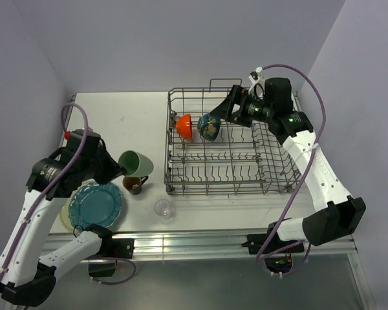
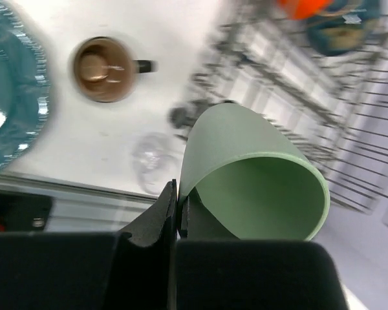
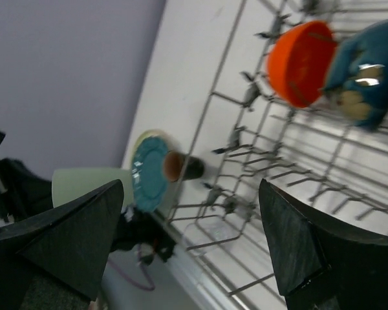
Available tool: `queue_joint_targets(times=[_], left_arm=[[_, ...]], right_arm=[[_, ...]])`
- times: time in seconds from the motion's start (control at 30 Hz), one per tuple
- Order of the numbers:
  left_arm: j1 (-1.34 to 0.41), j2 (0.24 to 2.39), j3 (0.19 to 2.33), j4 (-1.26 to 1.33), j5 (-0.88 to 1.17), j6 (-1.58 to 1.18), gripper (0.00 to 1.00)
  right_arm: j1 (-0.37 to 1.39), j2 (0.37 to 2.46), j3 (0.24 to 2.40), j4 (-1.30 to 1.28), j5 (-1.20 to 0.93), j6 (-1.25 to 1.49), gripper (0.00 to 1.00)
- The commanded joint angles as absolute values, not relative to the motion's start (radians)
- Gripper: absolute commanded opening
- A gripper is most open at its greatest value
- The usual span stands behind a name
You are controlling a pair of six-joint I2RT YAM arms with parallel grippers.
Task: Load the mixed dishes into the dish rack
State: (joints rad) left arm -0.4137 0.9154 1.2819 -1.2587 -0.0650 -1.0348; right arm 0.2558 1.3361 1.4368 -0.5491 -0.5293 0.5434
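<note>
The left claw is closed on the pale green mug, whose wall is pinched at the rim. The mug is held tilted above the counter, with its open mouth turned towards the wrist camera. Just below it in the overhead view, the dark brown mug is seen upright on the counter, handle to the right. The small clear glass is set a little nearer the front edge. To the left of both, the teal scalloped plate is laid on the cream plate, of which only a thin crescent is shown.

Across the counter, the right claw is spread wide with nothing between its fingers. It is held over the far side of the dish rack, pointing left. Two dishes are already lodged in the rack: the orange bowl and the blue bowl with cream patches outside. They are propped on edge side by side among the tines at the far left — the orange one on the left, the blue one just beside the open claw. Whether the two bowls are touching cannot be told. The rack itself is placed right of centre on the counter, well apart from the plates, with the brown mug and the glass near its front left corner.
</note>
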Motion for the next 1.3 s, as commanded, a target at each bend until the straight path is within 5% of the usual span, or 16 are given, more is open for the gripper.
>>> queue_joint_targets(times=[0.0, 0.17, 0.47, 1.27], left_arm=[[-0.417, 0.908, 1.416, -1.276, 0.023, -1.077, 0.0], [-0.417, 0.858, 1.352, -0.992, 0.311, -1.143, 0.0], [-0.417, 0.762, 1.03, -0.445, 0.528, -1.405, 0.0], [-0.417, 0.736, 0.853, -0.095, 0.601, -1.637, 0.0]], right_arm=[[0.262, 1.309, 1.375, -0.418, -0.791, 0.659, 0.91], [0.262, 1.256, 1.241, -0.113, -0.969, 0.858, 0.9], [0.284, 1.226, 0.993, 0.542, -1.097, 1.313, 0.94], [0.538, 1.315, 1.083, 0.641, -1.06, 1.345, 0.91]])
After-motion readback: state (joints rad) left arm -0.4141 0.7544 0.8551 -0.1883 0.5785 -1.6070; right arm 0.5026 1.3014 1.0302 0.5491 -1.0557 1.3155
